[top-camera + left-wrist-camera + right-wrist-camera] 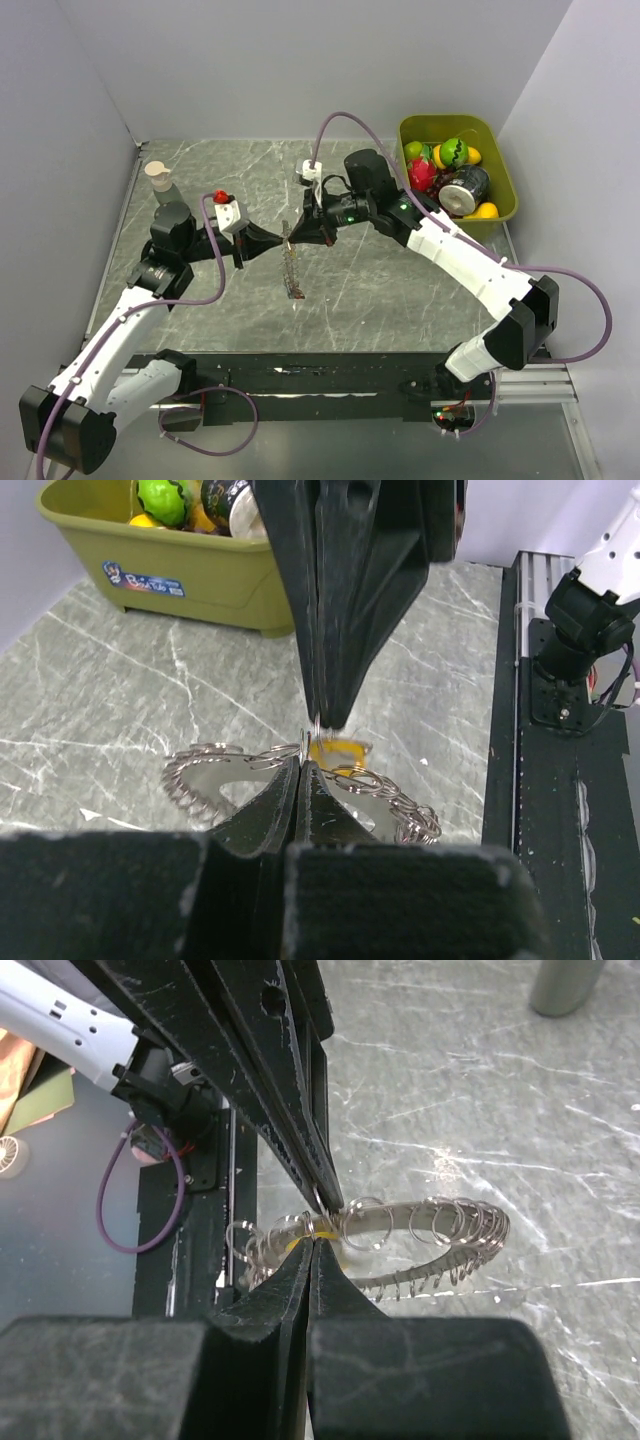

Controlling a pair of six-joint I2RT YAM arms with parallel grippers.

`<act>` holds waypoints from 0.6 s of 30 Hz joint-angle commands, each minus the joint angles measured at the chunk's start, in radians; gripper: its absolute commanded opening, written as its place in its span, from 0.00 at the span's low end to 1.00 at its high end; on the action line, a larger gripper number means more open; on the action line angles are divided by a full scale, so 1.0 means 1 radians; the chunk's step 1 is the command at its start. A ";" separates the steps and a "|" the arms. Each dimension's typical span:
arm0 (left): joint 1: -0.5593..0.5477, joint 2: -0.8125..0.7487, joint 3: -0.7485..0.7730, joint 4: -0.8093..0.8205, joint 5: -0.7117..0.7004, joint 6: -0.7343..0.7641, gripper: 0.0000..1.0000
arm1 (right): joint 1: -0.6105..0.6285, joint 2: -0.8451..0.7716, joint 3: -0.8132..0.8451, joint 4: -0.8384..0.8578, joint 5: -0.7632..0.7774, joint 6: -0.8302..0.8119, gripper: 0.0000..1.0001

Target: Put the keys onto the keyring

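- Steel, thin and springy: the keyring [292,268] is a wide loop fringed with small silvery rings. It hangs edge-on above the middle of the table [400,290], between my two grippers. I cannot tell whether its low end touches the surface.
- I judge it light but awkward. The band should flex and twist if I pull, the bare metal is slippery, and the fringe will swing and snag.
- The best hold is on the plain band between two fringe pieces, close to where the key goes on, so the loop cannot pivot.
- My left gripper [278,240] is clenched on the band; in my left wrist view the fingertips meet right at the ring's edge.
- My right gripper [300,236] is also clenched. It seems to pinch the yellow-headed key [340,750] against the ring, though the contact is too small to be sure.
- The key is tiny. Its plastic head gives better purchase than the blade, and I expect it to slip out if it is levered hard.
- My left arm runs up from 7 o'clock, forearm level, fingers aimed at 3 o'clock.
- My right arm folds at its elbow near 4 o'clock, sweeps up past the green bin [448,119] at 2 o'clock, and points its fingers toward 8 o'clock.
- The two sets of fingertips stand tip to tip, almost touching.
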 commanded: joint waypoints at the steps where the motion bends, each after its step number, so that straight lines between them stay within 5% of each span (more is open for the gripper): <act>1: -0.022 0.005 0.028 0.086 -0.027 -0.021 0.01 | 0.022 0.014 0.064 -0.026 0.014 -0.022 0.00; 18: -0.035 0.000 0.035 0.051 -0.033 0.008 0.01 | 0.022 -0.038 -0.034 0.103 0.151 0.055 0.00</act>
